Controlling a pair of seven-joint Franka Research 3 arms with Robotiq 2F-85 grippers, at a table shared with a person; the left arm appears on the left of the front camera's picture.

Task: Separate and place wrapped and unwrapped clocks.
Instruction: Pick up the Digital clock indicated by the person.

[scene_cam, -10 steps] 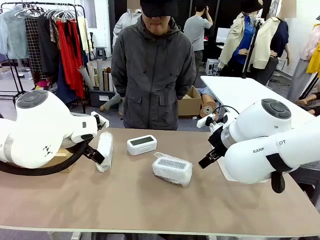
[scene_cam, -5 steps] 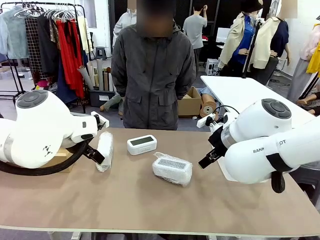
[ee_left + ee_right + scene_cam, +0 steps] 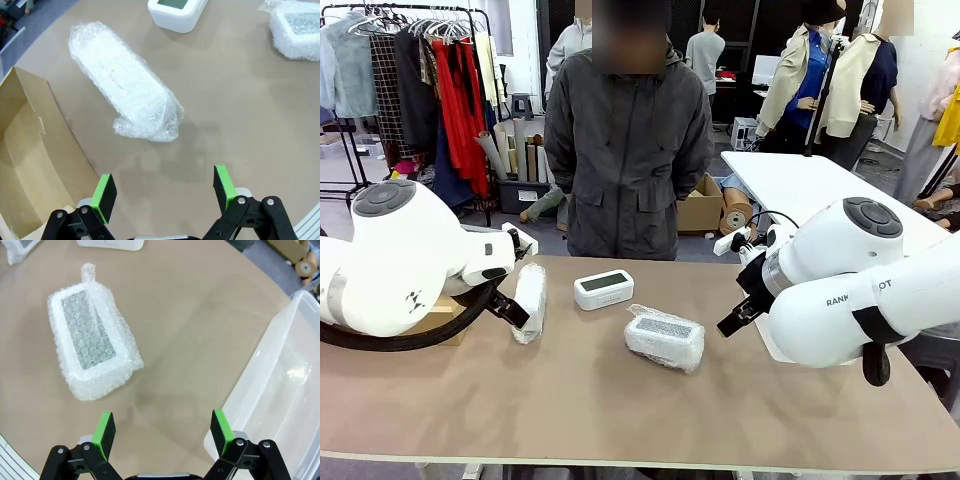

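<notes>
A brown table (image 3: 570, 400) runs across the front view, with a clothes rack (image 3: 420, 60) and people farther back. A person in a grey jacket (image 3: 625, 140) stands at the table's far edge. I count three clocks on the tabletop. The bare clock (image 3: 603, 289) sits near the far edge with its screen up. The middle wrapped clock (image 3: 665, 339) lies nearer me and a little to the right. The left wrapped clock (image 3: 529, 302) lies close by my left arm's wrist. Both arms hang above the table, one at each side.

In the left wrist view, my left gripper (image 3: 162, 175) is spread wide and holds nothing. The left wrapped clock (image 3: 125, 82) lies just ahead of the fingers, clear of them. An open cardboard box (image 3: 30, 145) sits beside it on the table. The bare clock (image 3: 177, 12) is at the top of that view.

In the right wrist view, my right gripper (image 3: 162, 416) is also wide open and empty. The middle wrapped clock (image 3: 92, 340) lies ahead and off to one side, its screen showing through the bubble plastic. A clear plastic bin (image 3: 280, 370) stands on the other side, close by one finger.
</notes>
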